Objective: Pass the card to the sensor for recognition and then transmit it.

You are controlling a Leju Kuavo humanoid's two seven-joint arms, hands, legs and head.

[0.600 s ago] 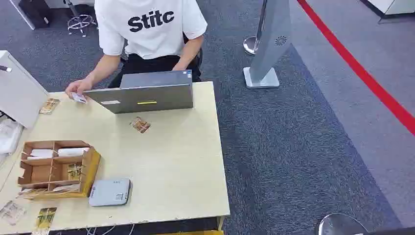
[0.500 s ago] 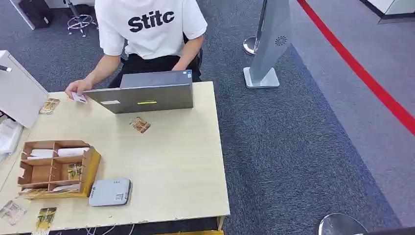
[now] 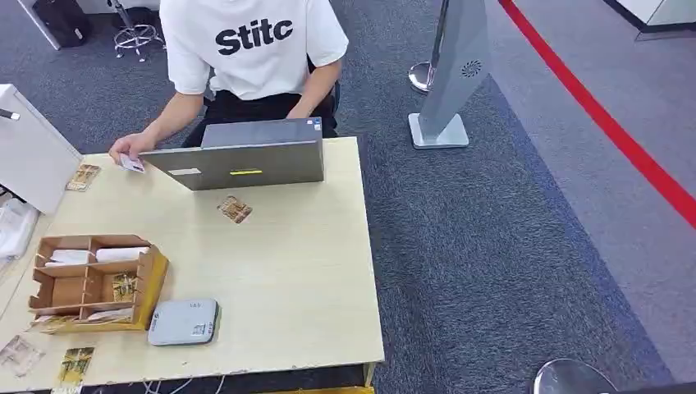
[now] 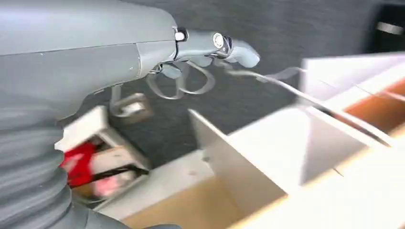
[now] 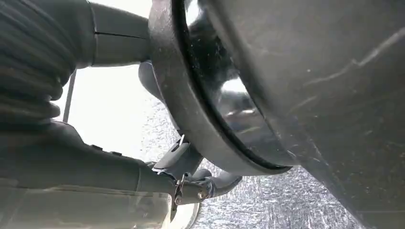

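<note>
Showing card (image 3: 235, 209) on table (image 3: 312, 271) — left robot hand (image 4: 191, 71) empty, wrist view.

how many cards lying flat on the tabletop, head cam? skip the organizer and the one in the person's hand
4: one card before the laptop, one far left, two at the near-left corner. Others may be hidden.
</note>
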